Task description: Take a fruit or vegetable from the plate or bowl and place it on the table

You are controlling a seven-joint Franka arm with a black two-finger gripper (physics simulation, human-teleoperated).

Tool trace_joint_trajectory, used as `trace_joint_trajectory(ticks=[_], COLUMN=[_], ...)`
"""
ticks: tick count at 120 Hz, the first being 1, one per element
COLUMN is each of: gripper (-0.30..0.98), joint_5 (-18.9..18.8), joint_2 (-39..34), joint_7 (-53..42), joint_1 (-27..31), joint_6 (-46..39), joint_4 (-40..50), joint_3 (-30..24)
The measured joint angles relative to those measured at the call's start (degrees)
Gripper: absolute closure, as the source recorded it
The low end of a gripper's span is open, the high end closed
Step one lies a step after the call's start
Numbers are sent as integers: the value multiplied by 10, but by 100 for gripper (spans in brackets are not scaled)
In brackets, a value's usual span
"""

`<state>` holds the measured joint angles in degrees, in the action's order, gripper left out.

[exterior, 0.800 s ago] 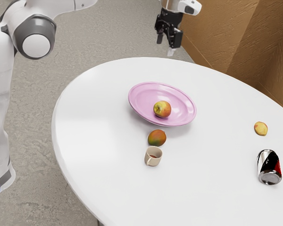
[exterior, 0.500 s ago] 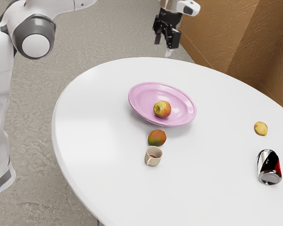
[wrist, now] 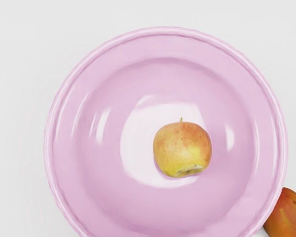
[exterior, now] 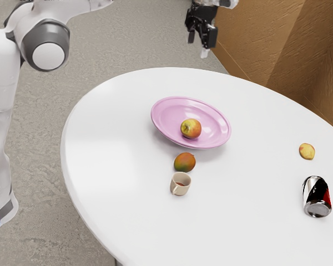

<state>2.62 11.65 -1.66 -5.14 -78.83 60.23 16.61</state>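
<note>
Overhead, the gripper (exterior: 198, 45) hangs empty above the plate (exterior: 164, 105), its two fingertips parted with nothing between them. Below them and well apart lies the apple (wrist: 182, 149), resting inside the plate, a little off its middle on the side nearer the mango (exterior: 185, 162). So the coming move looks to be mostly a descent, with a small shift to centre on the fruit. It lies on its side, its stem-to-base axis across the plate and the stem aimed away from the mango; closing across that axis would probably suit it. The skin is yellow blushed with orange-red, smooth and rounded, so it may roll if one finger meets it first. Outside the rim sits the mango, then the mug (exterior: 181, 184); farther off on the table (exterior: 238, 233) are a can (exterior: 316, 197) and a small yellow fruit (exterior: 307, 151). The lift has yet to be made
</note>
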Motion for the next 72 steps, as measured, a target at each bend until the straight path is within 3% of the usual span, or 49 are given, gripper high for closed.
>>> trace_joint_trajectory(ticks=[49, 72], gripper=[0, 0], joint_5=[-2, 1], joint_2=[22, 46], joint_7=[-3, -4], joint_1=[-10, -25], joint_6=[-3, -43], joint_4=[16, 95], joint_3=[-5, -8])
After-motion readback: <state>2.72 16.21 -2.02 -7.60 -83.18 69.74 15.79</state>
